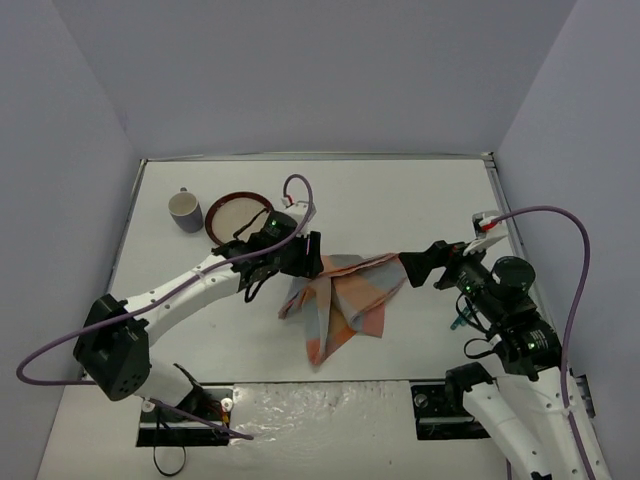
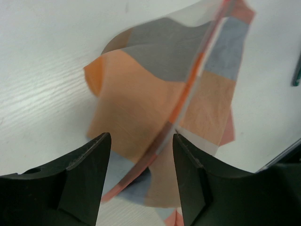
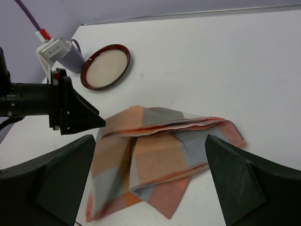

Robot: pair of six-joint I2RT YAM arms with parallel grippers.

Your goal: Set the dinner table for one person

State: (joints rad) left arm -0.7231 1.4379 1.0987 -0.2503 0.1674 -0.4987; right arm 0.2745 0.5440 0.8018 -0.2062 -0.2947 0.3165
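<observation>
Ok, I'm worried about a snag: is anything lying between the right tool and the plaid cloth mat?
Nothing visible. The right tool hovers off the plaid cloth mat's right end, high above the dinner table; the red-rimmed plate and mug stand off at the far left.

1. The table [image 1: 420,200] is big, flat and white, with the shape of a rectangle.
2. It lies level and fills most of the top view.
3. Thin metal rails [image 1: 320,156] run along its far edge and down its two sides.
4. Pale purple walls [image 1: 300,70] stand close around the far edge and both sides.
5. Seen up close, its white top has faint thin lines in it, like wood grain.
</observation>
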